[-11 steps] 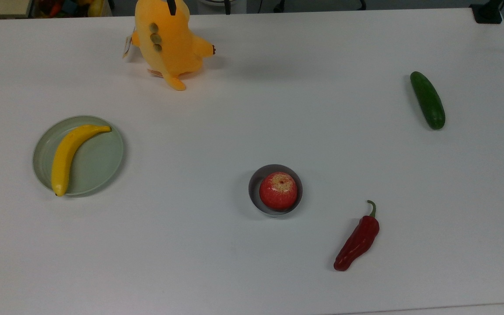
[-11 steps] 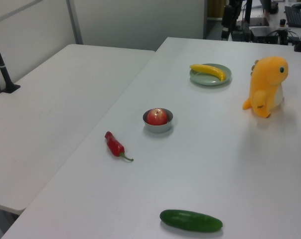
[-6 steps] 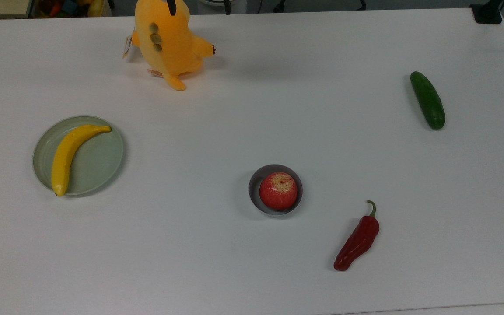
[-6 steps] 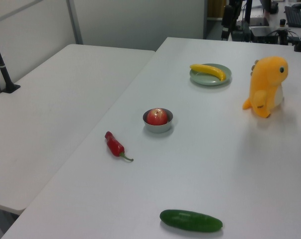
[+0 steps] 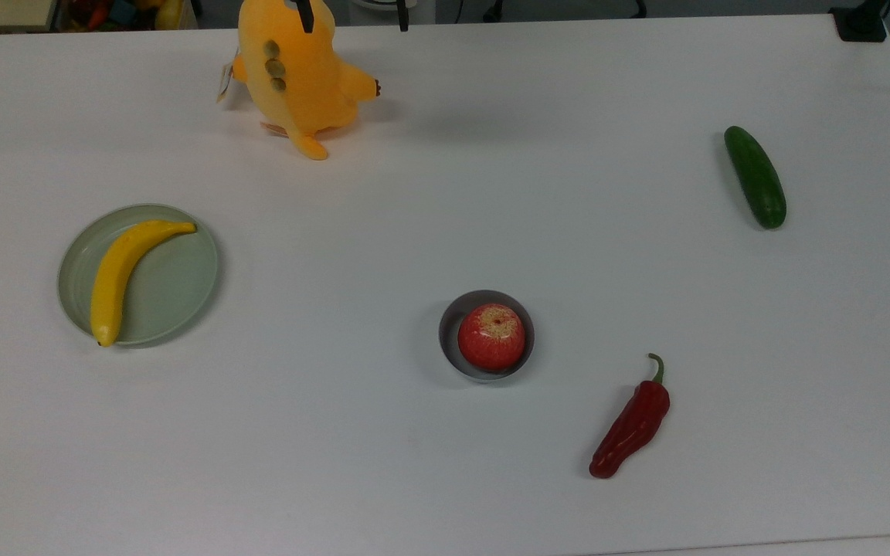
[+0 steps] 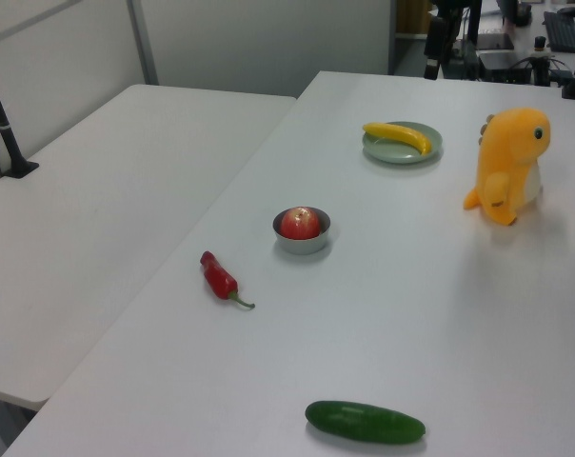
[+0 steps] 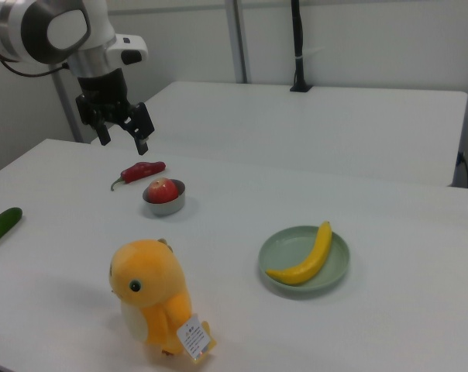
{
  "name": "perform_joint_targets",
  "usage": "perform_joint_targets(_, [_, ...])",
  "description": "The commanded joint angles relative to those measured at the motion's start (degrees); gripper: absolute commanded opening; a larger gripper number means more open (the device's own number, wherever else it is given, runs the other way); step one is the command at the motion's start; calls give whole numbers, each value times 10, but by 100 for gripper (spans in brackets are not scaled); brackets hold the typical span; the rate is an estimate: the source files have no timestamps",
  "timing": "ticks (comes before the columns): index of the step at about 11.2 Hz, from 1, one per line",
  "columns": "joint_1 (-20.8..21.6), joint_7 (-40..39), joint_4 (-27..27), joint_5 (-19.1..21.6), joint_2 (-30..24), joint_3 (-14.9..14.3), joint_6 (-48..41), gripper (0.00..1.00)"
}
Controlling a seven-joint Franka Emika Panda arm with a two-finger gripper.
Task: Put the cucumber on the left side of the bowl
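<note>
across the white tabletop in the top view, the cucumber lies flat far toward the top view's right, well apart from the bowl, which holds a red apple; a red chili lies near the bowl, and a banana rests on a green plate toward the top view's left, with a yellow plush toy at the far edge. in the left view the cucumber sits at the near edge, the bowl mid-table. in the right view the hand hangs above the tabletop with fingers apart and nothing between them, above the chili and bowl; the cucumber lies well away from the hand toward the right view's left edge.
</note>
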Motion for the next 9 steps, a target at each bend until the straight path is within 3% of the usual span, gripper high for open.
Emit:
perform_joint_targets(1, [29,-56,-23,9,-11,0,-34,100])
perform_joint_targets(2, [41,-70,-22,9,-14,2,-58,100])
perform_joint_targets(6, [160,-30,-19,23,-11,10,-94,100])
perform_joint_targets(9, [177,60,3,44,14,78,-86,100])
